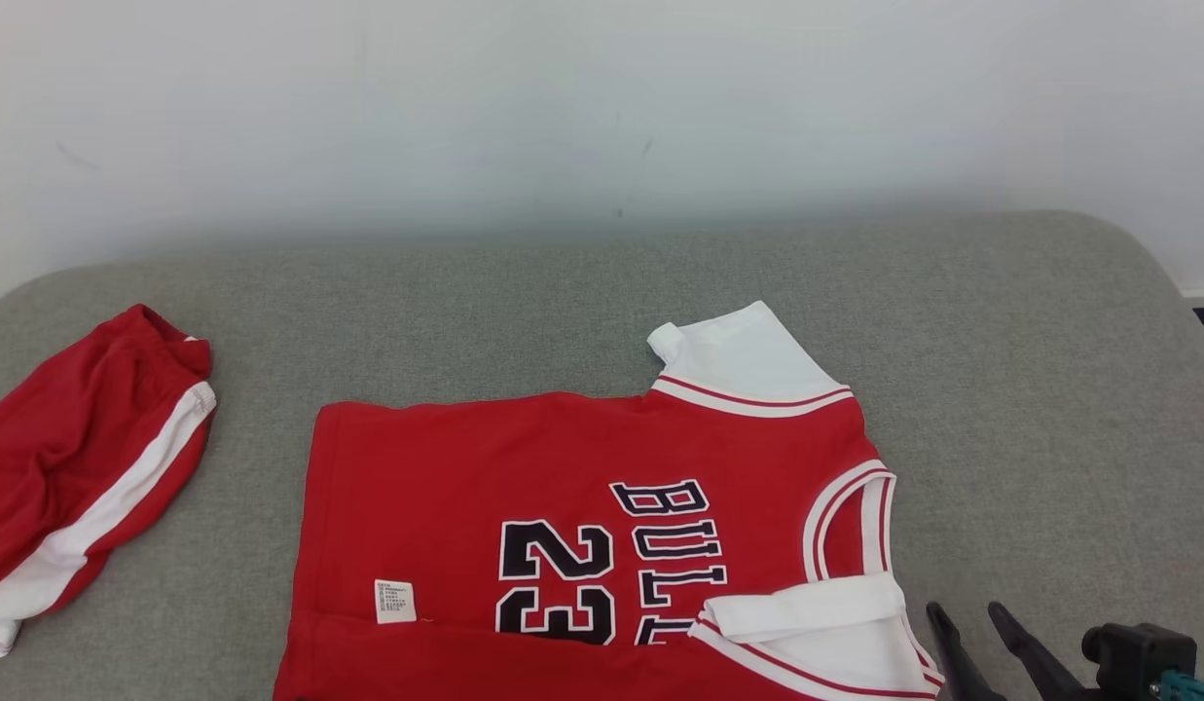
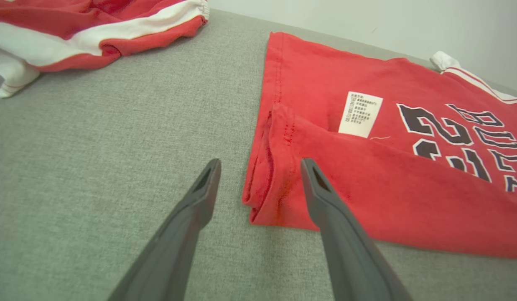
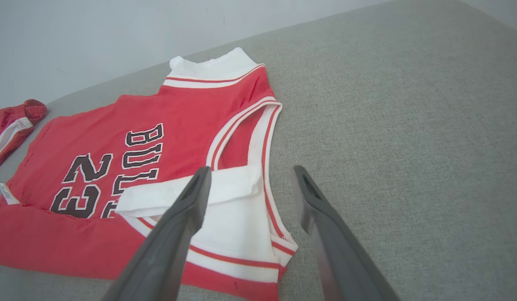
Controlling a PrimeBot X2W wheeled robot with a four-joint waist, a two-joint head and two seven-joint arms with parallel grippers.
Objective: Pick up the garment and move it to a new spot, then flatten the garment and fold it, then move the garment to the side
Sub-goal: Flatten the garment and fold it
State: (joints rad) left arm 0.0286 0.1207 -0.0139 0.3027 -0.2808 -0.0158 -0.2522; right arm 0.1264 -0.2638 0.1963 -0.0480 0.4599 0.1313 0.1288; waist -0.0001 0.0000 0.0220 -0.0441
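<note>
Head view: a red basketball jersey (image 1: 446, 467), printed with the number 23 and black lettering, is laid out on a grey upholstered cushion (image 1: 1049, 389). Its hem is turned toward the robot's left and its neckline toward the right. The jersey's near edge is folded up over the body, so that the lower part of the print is covered, and a white care label (image 1: 395, 601) is exposed just above the fold. One white sleeve (image 1: 743, 355) is spread toward the pale wall (image 1: 602, 107), while the near one is doubled back over the chest. A pair of crumpled red shorts with a white side stripe (image 1: 76, 467) is left at the far left of the cushion, well apart from the jersey.

The right gripper (image 1: 964, 611) is seen at the lower right, just beside the neckline, with its jaws spread and nothing held between them. In the right wrist view, one finger is seen across the doubled sleeve and the other over bare cushion.

In the left wrist view, the left gripper (image 2: 260, 163) is held low over the folded hem corner. Its jaws are spread wide, and the corner lies between them without being pinched. Whether either finger is touching the cloth cannot be told.
</note>
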